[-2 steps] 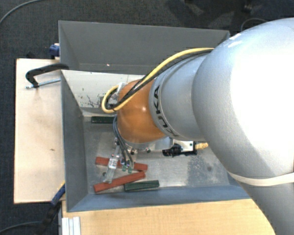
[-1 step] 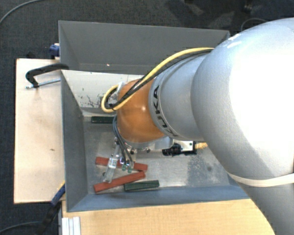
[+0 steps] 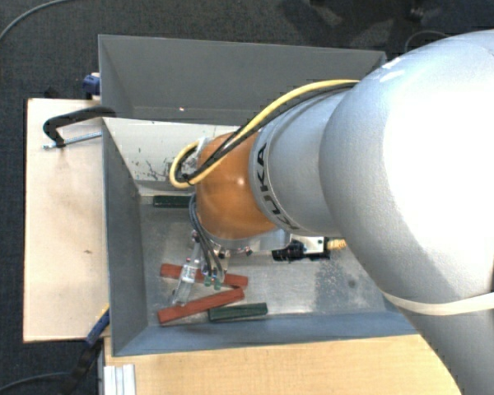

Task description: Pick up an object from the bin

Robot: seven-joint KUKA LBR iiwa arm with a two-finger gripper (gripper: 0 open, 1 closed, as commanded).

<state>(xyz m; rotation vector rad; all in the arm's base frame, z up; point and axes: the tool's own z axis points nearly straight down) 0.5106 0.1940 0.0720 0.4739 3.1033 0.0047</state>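
My gripper [image 3: 201, 279] is down in the front left part of the bin, below the orange wrist cover. Its two fingers stand apart, open, on either side of a flat red bar [image 3: 232, 281] that lies across the floor there. A second, longer red bar [image 3: 196, 307] lies just in front of it, slanting along the front wall. A dark green bar [image 3: 240, 311] rests at the right end of that one. None of them is lifted.
Another dark bar [image 3: 171, 202] lies at the back left by the rear wall. A small black and white thing [image 3: 308, 248] with a brass tip sits right of the gripper. The arm covers the bin's right half.
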